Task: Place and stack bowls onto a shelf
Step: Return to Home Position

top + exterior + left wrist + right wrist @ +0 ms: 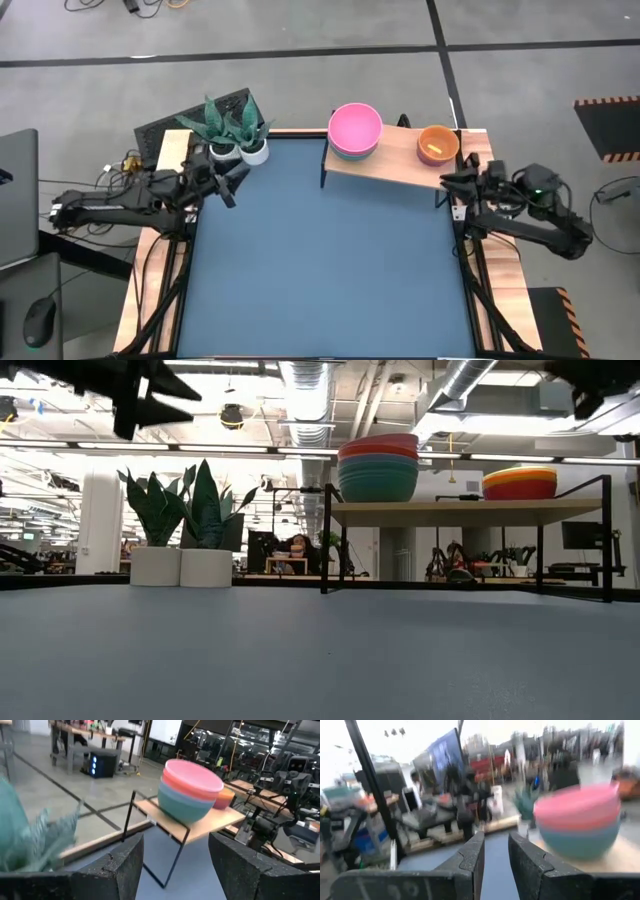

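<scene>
Bowls stand in two stacks on the shelf (pixel 398 160), which sits at the far edge of the blue table (pixel 320 270). The large stack (pixel 355 130) is at the shelf's left end, with pink on top, red just under it and blue-green bowls below (the low view shows the rims nested closely). The small stack (pixel 438 146) is at the right end, apart from the large one. From above an orange bowl shows on top; from the side its rims read yellowish, orange and red.

The left gripper (pixel 236 186) hangs over the table's left edge, near two white plant pots (pixel 242 152) and well apart from the shelf. Its fingers (pixel 120 865) are about half open with nothing between them. The right gripper (pixel 447 185) hovers at the table's right edge, just beside the shelf's right front leg and nearer the front than the small stack. Its fingers (pixel 470 862) stand a narrow gap apart and grip nothing. Both grippers are raised well above the tabletop, showing only at the upper corners of the low view.
</scene>
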`<state>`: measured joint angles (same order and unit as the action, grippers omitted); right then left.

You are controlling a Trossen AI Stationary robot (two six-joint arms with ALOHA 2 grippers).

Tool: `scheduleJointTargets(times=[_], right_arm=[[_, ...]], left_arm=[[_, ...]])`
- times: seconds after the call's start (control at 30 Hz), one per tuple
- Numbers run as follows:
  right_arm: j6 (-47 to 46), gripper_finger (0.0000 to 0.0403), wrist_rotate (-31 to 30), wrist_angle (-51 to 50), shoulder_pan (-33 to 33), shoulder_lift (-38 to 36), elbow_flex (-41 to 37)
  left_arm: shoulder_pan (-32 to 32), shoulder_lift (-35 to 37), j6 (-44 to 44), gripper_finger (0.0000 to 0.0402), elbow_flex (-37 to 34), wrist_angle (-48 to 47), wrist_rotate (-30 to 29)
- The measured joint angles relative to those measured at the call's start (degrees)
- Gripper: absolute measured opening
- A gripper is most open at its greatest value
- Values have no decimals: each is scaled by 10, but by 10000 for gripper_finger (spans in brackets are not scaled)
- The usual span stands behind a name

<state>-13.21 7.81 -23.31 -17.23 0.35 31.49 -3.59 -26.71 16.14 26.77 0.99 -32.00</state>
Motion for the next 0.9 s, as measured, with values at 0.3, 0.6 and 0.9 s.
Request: scheduleJointTargets(times=[0.3, 0.6, 0.9], right_arm=[[-22, 114, 11, 35, 10, -1, -57], [-40, 114, 14, 117, 51, -2, -149], [-13, 114, 1, 200, 103, -2, -241]], left_arm=[[35, 40, 50, 210, -75, 3, -13], [86, 59, 55, 210, -130, 53, -14], [133, 59, 71, 210, -168, 75, -49]])
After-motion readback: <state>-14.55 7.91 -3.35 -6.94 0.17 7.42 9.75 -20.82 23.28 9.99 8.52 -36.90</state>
